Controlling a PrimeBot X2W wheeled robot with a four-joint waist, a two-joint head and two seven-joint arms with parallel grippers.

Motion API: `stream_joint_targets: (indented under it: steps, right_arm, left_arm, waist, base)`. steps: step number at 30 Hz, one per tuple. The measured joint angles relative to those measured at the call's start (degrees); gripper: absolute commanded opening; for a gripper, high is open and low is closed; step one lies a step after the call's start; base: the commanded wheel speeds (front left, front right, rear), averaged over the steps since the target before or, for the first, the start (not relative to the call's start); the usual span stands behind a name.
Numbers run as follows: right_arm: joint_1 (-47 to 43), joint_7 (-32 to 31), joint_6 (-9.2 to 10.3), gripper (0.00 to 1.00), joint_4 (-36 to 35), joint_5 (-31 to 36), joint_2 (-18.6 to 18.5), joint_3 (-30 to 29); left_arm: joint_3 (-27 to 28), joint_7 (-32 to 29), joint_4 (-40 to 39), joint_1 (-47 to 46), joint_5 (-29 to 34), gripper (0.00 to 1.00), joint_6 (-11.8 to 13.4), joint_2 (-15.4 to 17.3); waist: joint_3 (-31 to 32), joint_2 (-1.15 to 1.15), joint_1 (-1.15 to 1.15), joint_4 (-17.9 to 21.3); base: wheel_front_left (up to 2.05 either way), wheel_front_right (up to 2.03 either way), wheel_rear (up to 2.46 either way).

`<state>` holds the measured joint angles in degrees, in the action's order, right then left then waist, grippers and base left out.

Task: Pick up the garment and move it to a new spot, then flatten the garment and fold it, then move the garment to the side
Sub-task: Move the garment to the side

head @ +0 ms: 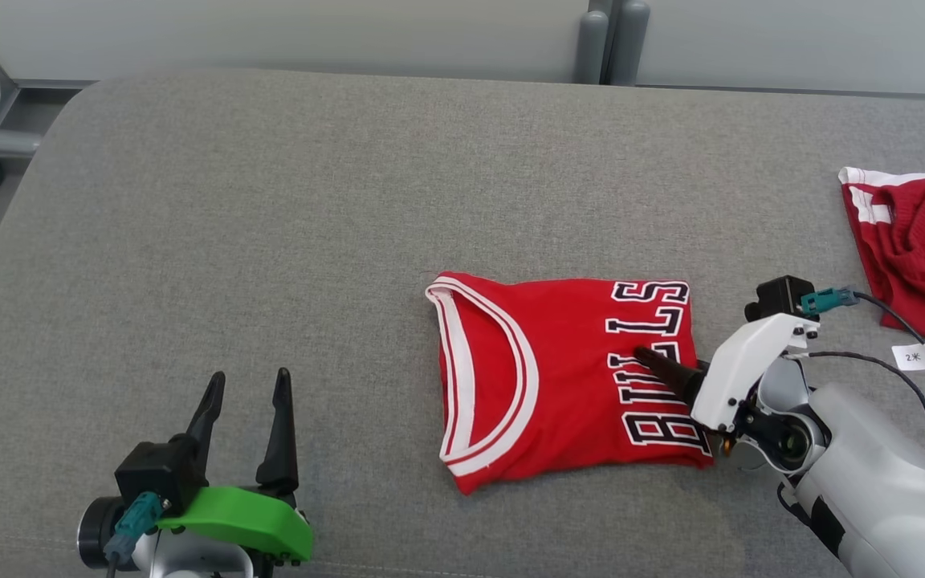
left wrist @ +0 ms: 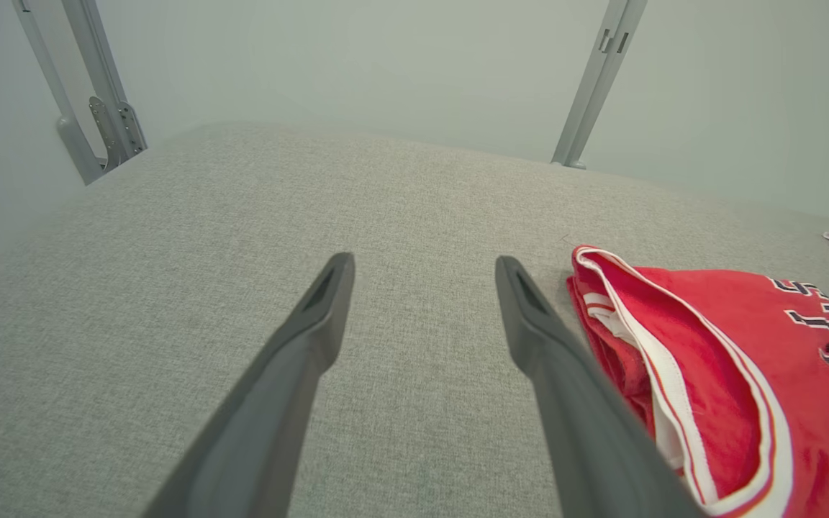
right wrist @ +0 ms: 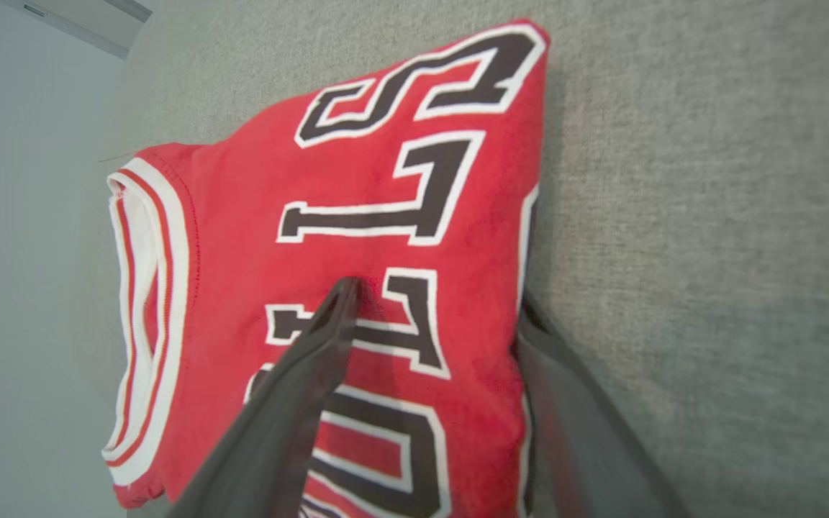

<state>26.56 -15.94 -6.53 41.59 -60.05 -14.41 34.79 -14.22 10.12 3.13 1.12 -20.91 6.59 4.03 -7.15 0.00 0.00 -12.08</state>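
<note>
at the lower left of the head view my left pincer (head: 250, 374) sits above the grey padded surface (head: 270, 201), its two dark fingers spread apart with nothing between them. in the left wrist view that pincer (left wrist: 423, 260) points up the frame over bare grey fabric, and the red jersey (left wrist: 731, 324) lies at the lower right.

a little right of centre in the head view, the red jersey (head: 559, 377) lies folded into a flat block on the surface. its white-trimmed neckline is toward the left and the black letters "bulls" run along its right edge.

my right pincer (head: 671, 365) reaches in from the lower right onto that lettered edge. in the right wrist view the right pincer (right wrist: 436, 298) stands wide and is not squeezing the cloth. one finger lies on top of the jersey (right wrist: 386, 216) across the letters, the other sits at the cloth's edge, and i cannot tell whether its tip is under the fold.

at the right edge of the head view a second red garment (head: 920, 257) lies well apart, with a small white tag (head: 916, 356) on a cable below it.
</note>
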Motion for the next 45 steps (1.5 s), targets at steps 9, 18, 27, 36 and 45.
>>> stream_joint_targets:
  steps: [9,18,27,36,45]
  right_arm:
    - [1.0,0.0,-0.23,0.0,-0.4,0.2,-0.4,1.0]
    - [4.9,0.8,-0.52,0.0,-0.4,0.9,-5.6,-0.7]
    - [11.6,-0.1,0.15,0.0,-0.7,3.2,-12.5,-2.6]
    - [18.0,-3.4,2.34,0.0,-1.2,5.2,-16.7,-3.0]
    - [22.3,-7.9,4.27,0.0,-0.4,9.8,-22.6,-1.0]
  left_arm:
    - [0.6,0.0,0.4,0.0,0.0,1.0,0.0,0.0]
    - [1.5,0.5,0.7,0.1,0.0,1.0,0.1,0.1]
    - [1.5,0.5,0.5,0.3,0.0,1.0,0.1,0.1]
    - [0.5,0.5,-0.1,0.3,0.0,1.0,0.1,0.1]
    - [-0.1,0.4,-0.3,0.0,0.1,1.0,0.1,0.1]
  waist:
    - [0.2,0.0,0.0,-0.1]
    - [1.9,0.0,0.0,2.2]
    - [2.9,0.0,0.0,5.8]
    - [1.0,0.0,0.0,7.2]
    - [-1.2,0.0,0.0,6.1]
  base:
    - [0.0,0.0,0.0]
    - [0.0,0.0,0.0]
    - [0.0,0.0,0.0]
    - [0.0,0.0,0.0]
    - [0.0,0.0,0.0]
